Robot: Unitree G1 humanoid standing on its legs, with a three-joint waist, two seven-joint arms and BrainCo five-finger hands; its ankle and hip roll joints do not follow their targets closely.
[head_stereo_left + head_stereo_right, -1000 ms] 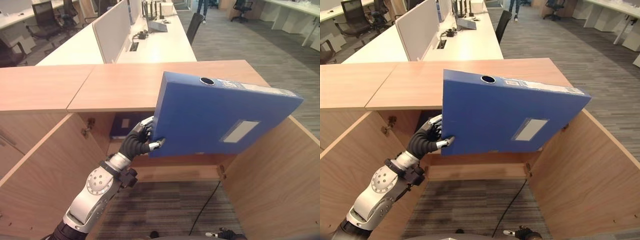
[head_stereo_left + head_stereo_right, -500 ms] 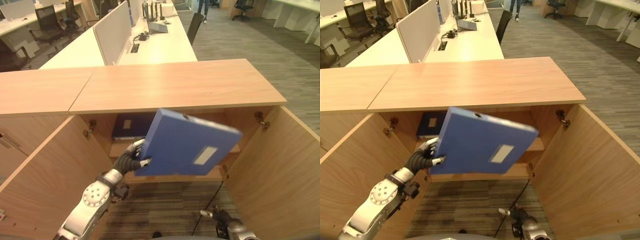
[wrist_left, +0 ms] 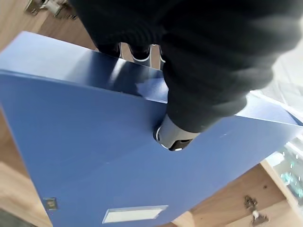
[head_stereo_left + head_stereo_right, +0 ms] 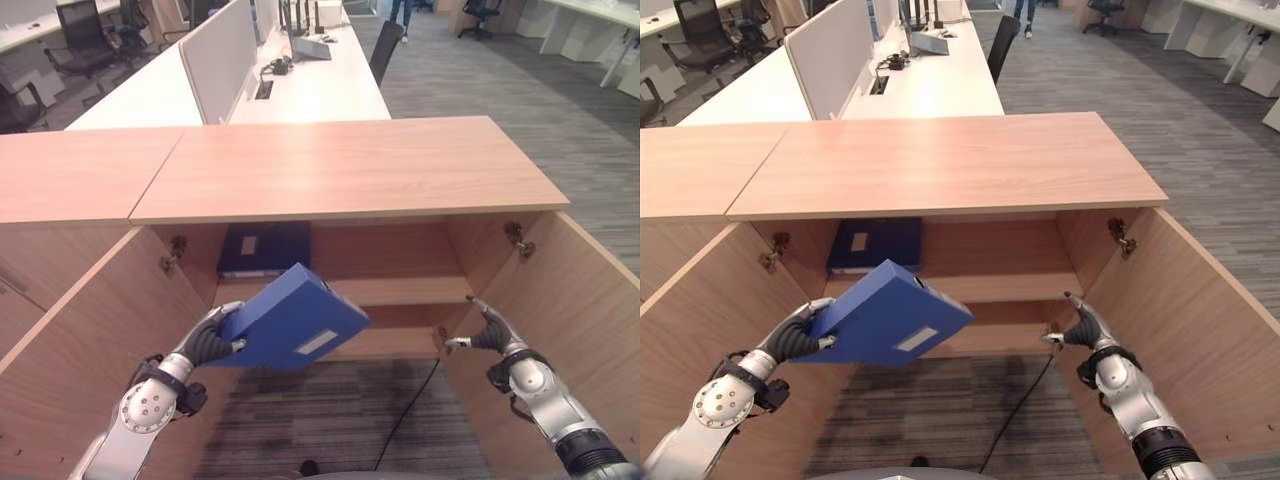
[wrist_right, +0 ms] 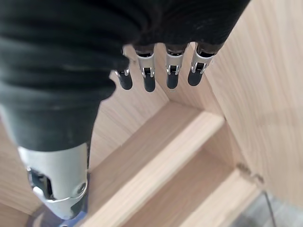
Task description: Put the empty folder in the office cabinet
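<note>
A blue folder with a white label hangs tilted in front of the open wooden cabinet, low at its left half. My left hand is shut on the folder's left edge, thumb on the labelled face and fingers behind. The cabinet's shelf runs across the inside, behind the folder. My right hand is open, fingers straight, in front of the shelf's right end beside the right door, holding nothing.
A second dark blue folder lies flat on the left of the shelf. Both cabinet doors stand swung out to either side. Behind the cabinet are white desks with a divider and office chairs.
My left hand has brought the folder down from above the cabinet top to low in front of the opening. My right hand has risen to the right door.
</note>
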